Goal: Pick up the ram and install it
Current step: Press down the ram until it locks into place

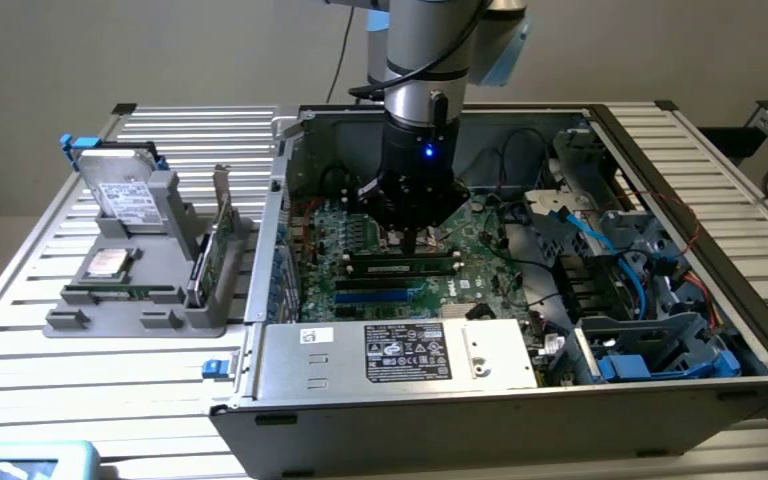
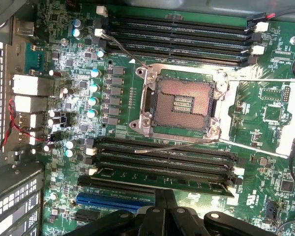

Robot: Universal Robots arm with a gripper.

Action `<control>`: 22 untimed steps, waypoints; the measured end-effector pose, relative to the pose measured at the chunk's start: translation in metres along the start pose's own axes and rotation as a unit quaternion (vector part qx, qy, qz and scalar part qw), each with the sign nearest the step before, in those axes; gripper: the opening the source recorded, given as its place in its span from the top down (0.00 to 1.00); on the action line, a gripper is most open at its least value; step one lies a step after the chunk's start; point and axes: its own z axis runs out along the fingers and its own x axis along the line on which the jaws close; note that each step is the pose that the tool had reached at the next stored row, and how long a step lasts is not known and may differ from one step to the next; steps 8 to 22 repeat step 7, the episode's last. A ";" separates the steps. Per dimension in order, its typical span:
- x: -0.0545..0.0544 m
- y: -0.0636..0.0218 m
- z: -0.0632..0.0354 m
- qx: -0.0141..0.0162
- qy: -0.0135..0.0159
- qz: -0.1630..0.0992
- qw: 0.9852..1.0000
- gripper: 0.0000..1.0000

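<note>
The ram (image 1: 404, 268) is a narrow green stick lying along one of the long black slots of the motherboard (image 1: 357, 235) inside the open computer case. In the wrist view the ram (image 2: 162, 180) sits in the slot of the lower bank farthest from the CPU socket (image 2: 182, 101). My gripper (image 1: 418, 243) reaches down into the case and hangs just above the middle of the stick. Its dark fingers (image 2: 155, 216) are pressed together, so the gripper (image 2: 163, 196) is shut with nothing between them. Whether the tips touch the ram I cannot tell.
The case walls (image 1: 277, 200) close in the motherboard. A power supply (image 1: 398, 350) lies along the near side, and cables and a drive cage (image 1: 651, 340) fill the exterior view's right. Outside the case, on the exterior view's left, a grey fixture (image 1: 131, 310) holds a hard drive (image 1: 124, 195) and an upright card (image 1: 217, 240).
</note>
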 end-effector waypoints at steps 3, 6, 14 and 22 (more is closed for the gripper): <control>0.000 0.0001 0.0000 0.000 0.000 0.001 1.000 0.89; 0.000 0.0000 0.0000 0.000 0.000 0.001 1.000 0.89; 0.000 0.0000 0.0000 0.000 0.000 0.001 1.000 0.89; 0.000 0.0000 0.0000 0.000 0.000 0.001 1.000 0.89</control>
